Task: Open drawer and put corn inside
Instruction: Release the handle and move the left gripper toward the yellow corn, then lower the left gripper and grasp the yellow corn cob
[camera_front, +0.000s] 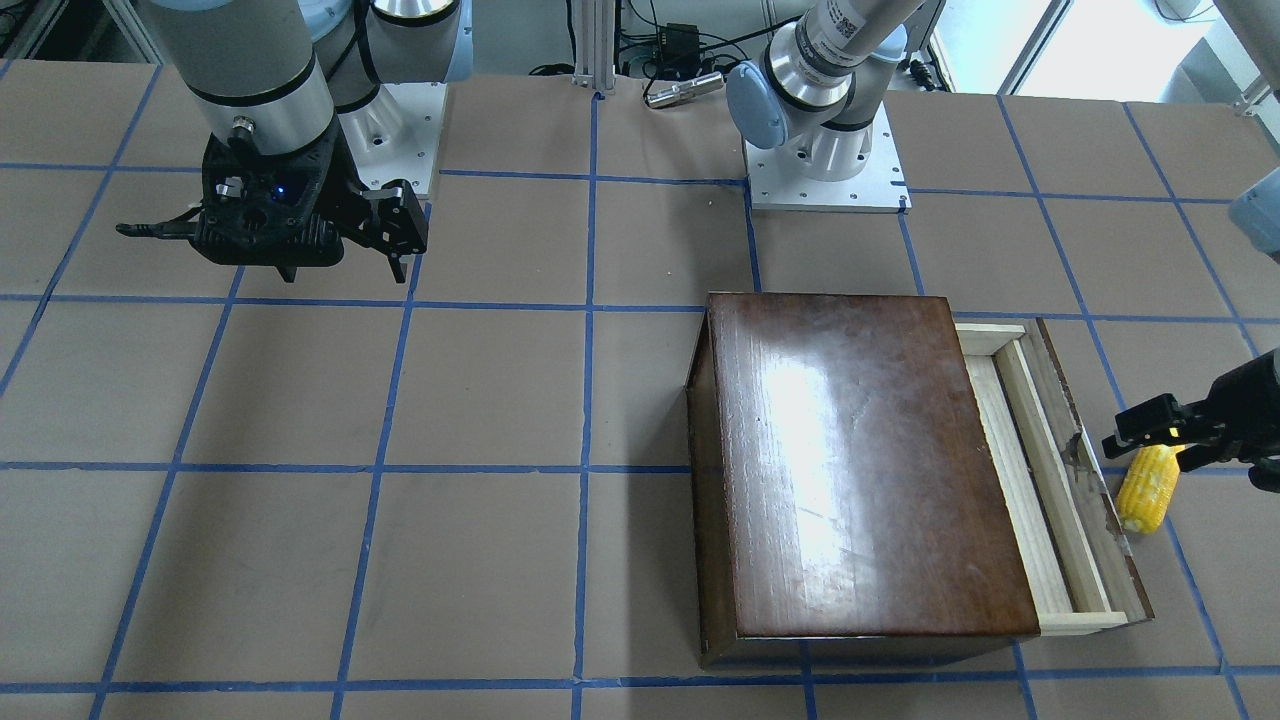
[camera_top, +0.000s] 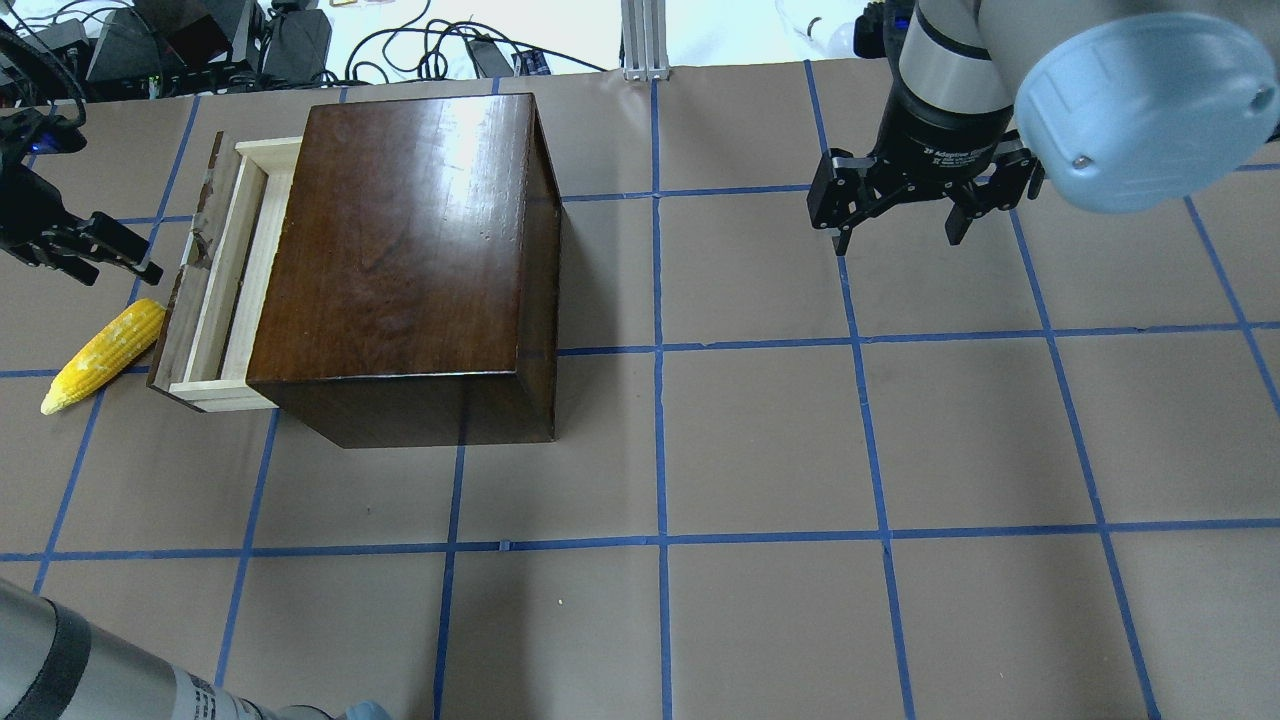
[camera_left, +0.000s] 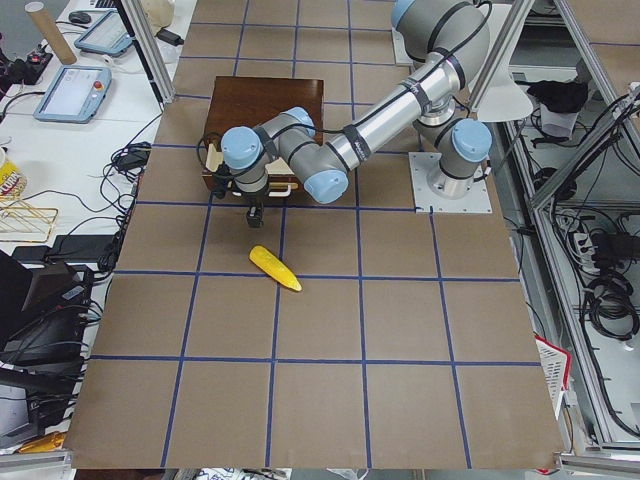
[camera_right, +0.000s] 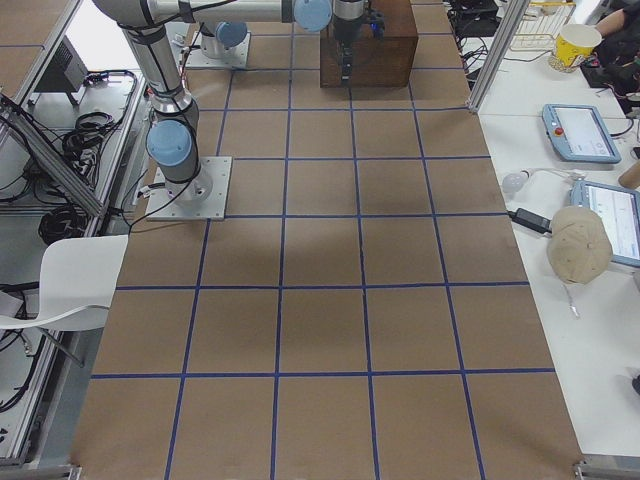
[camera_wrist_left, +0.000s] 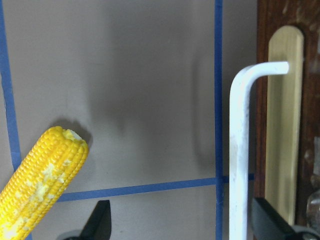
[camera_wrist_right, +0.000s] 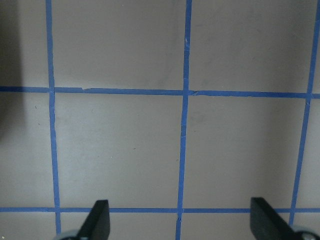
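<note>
drawer (camera_top: 215, 290) part-open | corn (camera_top: 105, 352) just beside its front — white handle (camera_wrist_left: 239, 160) between

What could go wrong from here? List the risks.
1. The pale wooden drawer with dark front sticks only partway out of the glossy dark-brown box; the small yellow corn cob may catch the box edge going in.
2. The corn lies close to the drawer front, so the open left gripper's fingers could bump the panel or its white handle.
</note>
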